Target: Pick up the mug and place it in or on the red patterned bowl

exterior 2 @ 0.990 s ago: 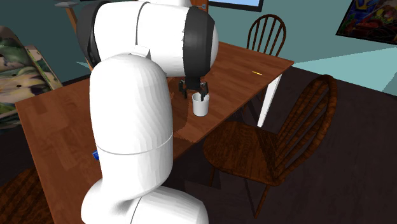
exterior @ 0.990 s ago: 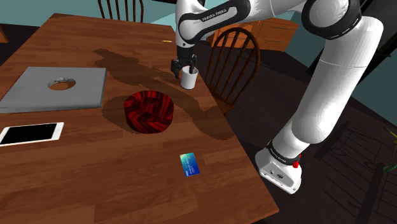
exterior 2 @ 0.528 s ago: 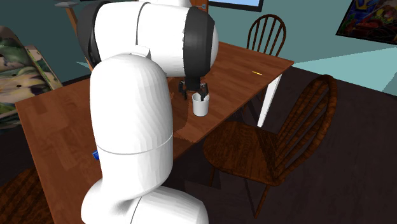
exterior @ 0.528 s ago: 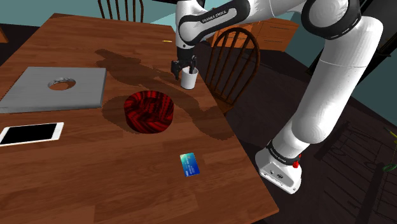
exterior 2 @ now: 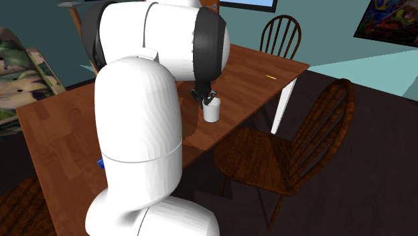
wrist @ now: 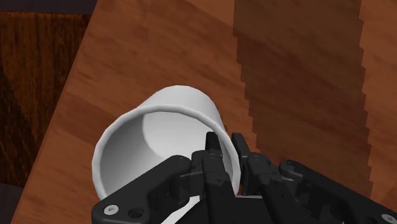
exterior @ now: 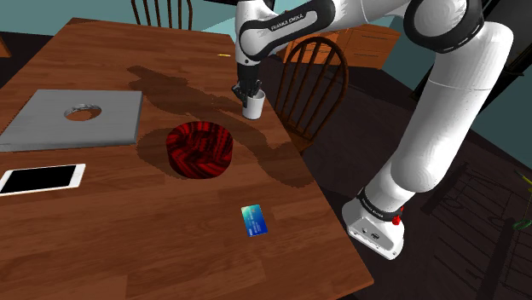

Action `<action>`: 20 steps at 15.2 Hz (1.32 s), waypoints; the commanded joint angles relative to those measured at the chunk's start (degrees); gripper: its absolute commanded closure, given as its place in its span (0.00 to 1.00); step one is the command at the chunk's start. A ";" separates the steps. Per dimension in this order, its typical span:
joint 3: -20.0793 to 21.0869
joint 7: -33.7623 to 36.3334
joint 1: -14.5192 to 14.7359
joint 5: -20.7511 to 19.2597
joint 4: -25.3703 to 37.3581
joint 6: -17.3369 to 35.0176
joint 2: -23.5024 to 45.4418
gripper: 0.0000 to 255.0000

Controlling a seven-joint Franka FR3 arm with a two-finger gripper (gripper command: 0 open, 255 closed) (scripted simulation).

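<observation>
A plain white mug point(exterior: 252, 106) stands upright on the wooden table point(exterior: 128, 230), close to the edge nearest the stand. My black gripper point(exterior: 250, 92) comes down on it from above and is shut on its rim. In the wrist view, one finger sits inside the mug point(wrist: 159, 133) and the other outside, and the gripper point(wrist: 229, 156) clasps the wall between them. The second exterior view has the same grip point(exterior 2: 207, 99) on the mug point(exterior 2: 212, 112). The red and black patterned bowl point(exterior: 199, 150) rests a short way off, toward the shoulder view's lower left of the mug.
A flat grey slab point(exterior: 72, 119) and a white-framed tablet point(exterior: 41, 178) lie at the shoulder view's left. A blue card point(exterior: 254, 221) lies nearer the front. A wooden chair point(exterior: 314, 81) stands just past the table edge beside the mug.
The fingers, which stood apart over the mug, have closed on its rim. The mug, the bowl and the arm stay where they were.
</observation>
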 commanded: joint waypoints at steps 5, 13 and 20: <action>0.05 -0.23 -0.06 0.24 0.97 -2.01 -1.04 1.00; 0.19 -0.79 -0.12 0.80 4.23 -7.53 -3.34 1.00; 0.27 -1.20 -0.13 1.16 7.80 -12.51 -4.78 1.00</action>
